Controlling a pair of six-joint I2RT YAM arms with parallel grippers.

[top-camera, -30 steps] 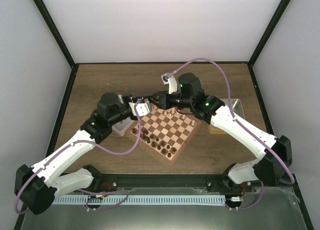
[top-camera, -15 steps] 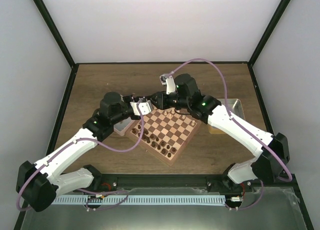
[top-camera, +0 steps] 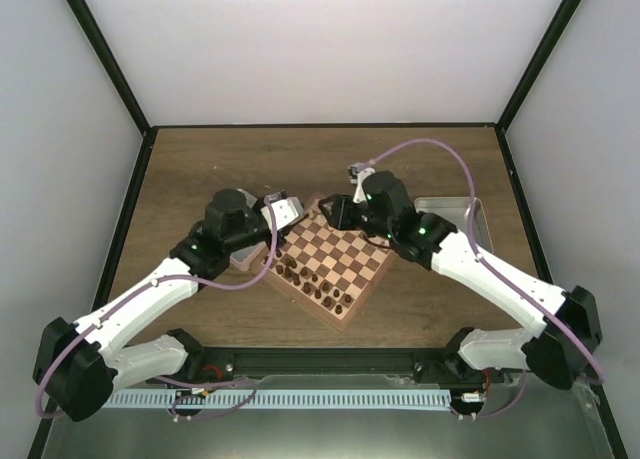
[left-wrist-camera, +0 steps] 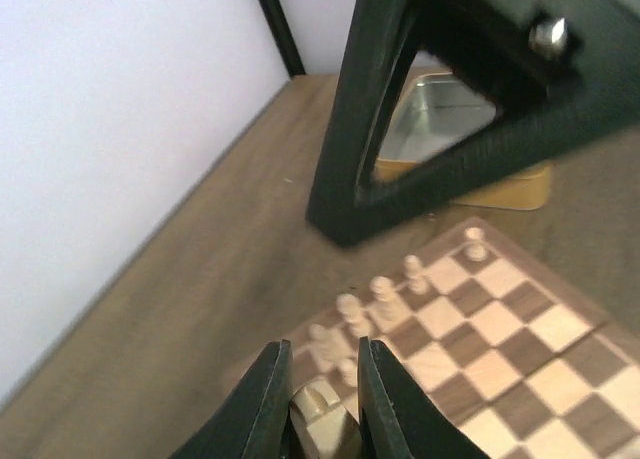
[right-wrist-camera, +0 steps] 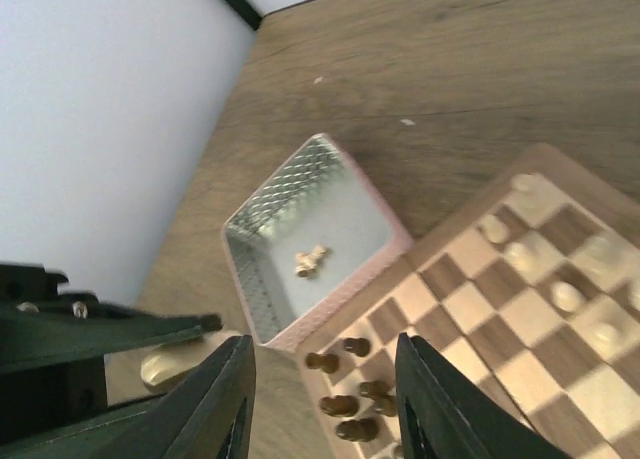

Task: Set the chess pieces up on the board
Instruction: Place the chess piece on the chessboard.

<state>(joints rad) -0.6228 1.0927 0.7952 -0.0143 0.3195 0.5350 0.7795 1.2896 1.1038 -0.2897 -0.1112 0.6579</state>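
Right end effector [top-camera: 335,211] crowds board's [top-camera: 345,317] far corner (light pieces [left-wrist-camera: 385,294] below).

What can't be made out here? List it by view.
- Left wrist: held piece in left gripper, cut off by bottom edge, blurred; kind unclear.
- Right wrist: loose piece in tray, too small to name.
- Top external: board, far edge partly hidden behind right gripper.

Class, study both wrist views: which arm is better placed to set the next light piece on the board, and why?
Left. The left gripper grips a light piece close to the board, beside the standing light pieces. The right gripper is open and empty.
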